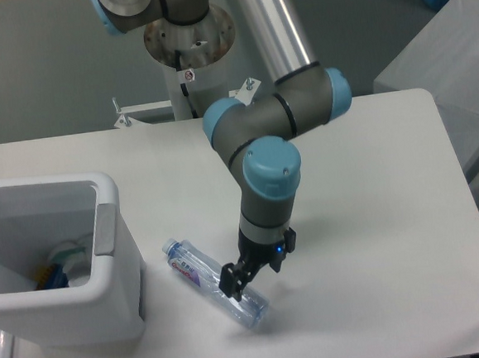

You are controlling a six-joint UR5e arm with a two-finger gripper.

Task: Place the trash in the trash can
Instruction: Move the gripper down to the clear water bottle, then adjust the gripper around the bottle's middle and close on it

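Crushed water bottle (pixel 215 282) lies flat on the white table (pixel 375 218), slanted, cap end toward the trash can (pixel 55 260) at the left. The bin stands just beside the cap end, holding some items at its bottom. Bare table extends right of the bottle to the far edge. The gripper (pixel 241 280) is low over the bottle's middle; its jaws are open and not gripping it.
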